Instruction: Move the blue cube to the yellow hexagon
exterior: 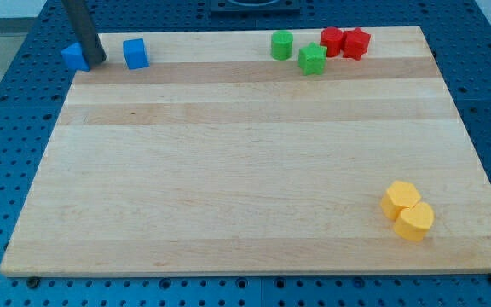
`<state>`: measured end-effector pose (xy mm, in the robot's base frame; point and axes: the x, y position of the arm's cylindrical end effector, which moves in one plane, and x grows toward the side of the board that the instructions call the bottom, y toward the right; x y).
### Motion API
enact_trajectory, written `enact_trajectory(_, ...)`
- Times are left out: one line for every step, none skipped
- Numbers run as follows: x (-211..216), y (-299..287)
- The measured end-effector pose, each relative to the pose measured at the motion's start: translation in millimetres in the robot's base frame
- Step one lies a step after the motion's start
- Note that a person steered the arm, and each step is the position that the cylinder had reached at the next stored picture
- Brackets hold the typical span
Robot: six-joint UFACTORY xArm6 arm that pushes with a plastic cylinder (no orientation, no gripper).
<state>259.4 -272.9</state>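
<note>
1. Wooden board (pixel 254 170) lay on a blue perforated table (pixel 7 128); blocks sat along its top edge and near its bottom-right corner.
2. My tip (pixel 97 62) rested on the board in the top-left corner, between two blue blocks. The rod is bare, with nothing to close or grasp; it held nothing.
3. Blue cube (pixel 135 54) stood just to the view's right of my tip, a small gap between them.
4. A second blue block (pixel 75 57) sat against the tip's left side, partly hidden by the rod; shape not made out, and contact could not be told for certain.
5. Green cylinder (pixel 281 44) and green star-like block (pixel 312 59) lay close together at top centre-right.
6. Two red blocks (pixel 345 42) sat touching just right of the green ones, shapes unclear.
7. Yellow hexagon (pixel 399 199) lay near the bottom-right corner, touching a yellow heart (pixel 414 221) just below it, well apart from the blue cube.
</note>
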Motion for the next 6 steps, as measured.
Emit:
enact_trajectory(0.0, -6.0)
enact_trajectory(0.0, -8.3)
enact_trajectory(0.0, -9.0)
enact_trajectory(0.0, -9.6)
enact_trajectory(2.8, -9.1)
enact_trajectory(0.0, 4.2)
